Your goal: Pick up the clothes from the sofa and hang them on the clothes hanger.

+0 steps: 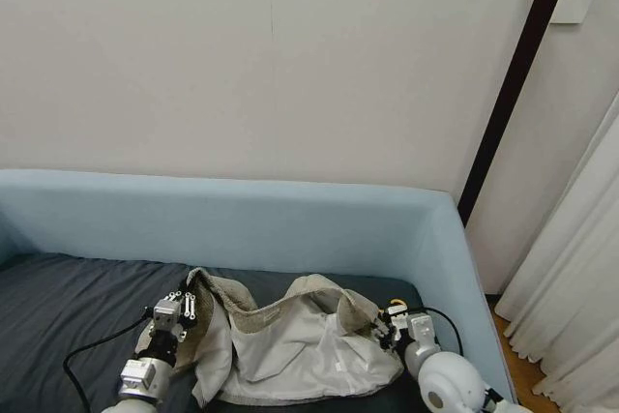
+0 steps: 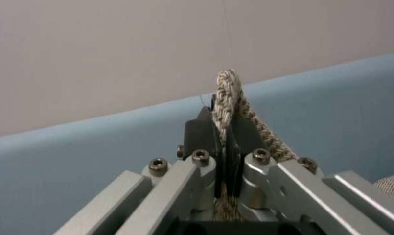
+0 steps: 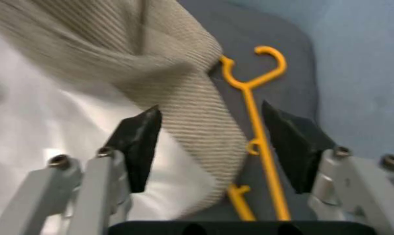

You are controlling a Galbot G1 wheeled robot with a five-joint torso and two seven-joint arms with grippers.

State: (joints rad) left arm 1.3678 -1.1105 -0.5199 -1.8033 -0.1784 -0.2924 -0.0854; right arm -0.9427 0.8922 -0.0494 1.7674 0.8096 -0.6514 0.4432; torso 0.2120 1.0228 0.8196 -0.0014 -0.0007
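Nearest the robot, a beige knit garment point(image 1: 290, 340) with a pale lining lies spread open on the dark seat cushion point(image 1: 58, 297) of the blue sofa point(image 1: 242, 224), toward its right end. The left gripper point(image 1: 186, 307) is at the garment's left edge and the right gripper point(image 1: 391, 321) at its right edge, well apart from each other.

From the head camera the left fingers are too small to read. The left wrist view settles it: the jaws are clenched on a fold of the knit fabric, which stands up in a ridge between the black pads point(image 2: 200, 132), with the sofa's blue back behind it.

The right wrist view adds a yellow clothes hanger point(image 3: 265, 122), lying flat on the cushion just beside the garment's right edge. Its hook points toward the sofa's far right corner, and its near part is partly covered by the knit hem. The right gripper's fingers point(image 3: 139, 147) are spread wide and grasp nothing. The hem and the hanger's stem both lie in the gap between them.

Beyond the sofa's back rises a plain pale wall point(image 1: 290, 65). At far right are a dark post point(image 1: 513, 84) and a white curtain point(image 1: 580, 278).
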